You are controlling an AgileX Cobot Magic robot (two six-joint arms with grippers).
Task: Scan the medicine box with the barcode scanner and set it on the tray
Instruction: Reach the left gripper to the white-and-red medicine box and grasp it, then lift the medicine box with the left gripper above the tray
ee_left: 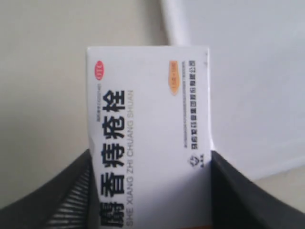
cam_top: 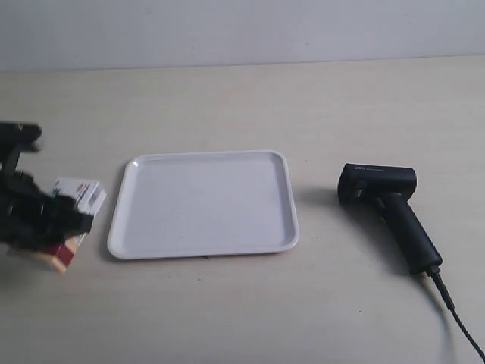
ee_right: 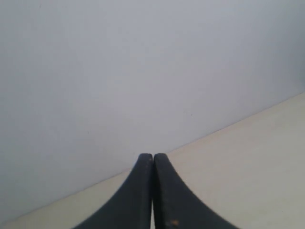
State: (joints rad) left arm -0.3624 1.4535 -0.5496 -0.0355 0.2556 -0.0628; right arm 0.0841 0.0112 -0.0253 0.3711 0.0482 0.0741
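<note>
Your left gripper [ee_left: 150, 191] is clamped on the box [ee_left: 150, 129] at the tray's [cam_top: 204, 203] 9 o'clock, printed face up so its sides stay exposed for scanning. The scanner [cam_top: 390, 212] lies untouched at the tray's 3 o'clock. Right gripper [ee_right: 153, 191]: fingers together, empty.

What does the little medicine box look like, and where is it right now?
The medicine box is a small white cardboard box with big dark Chinese letters, the words SHE XIANG ZHI CHUANG SHUAN, a small red oval and an orange mark. One end is dark red. The left pincer grips it, one dark finger on each side. In the exterior view it sits tilted just beside the white tray, not on it.
</note>
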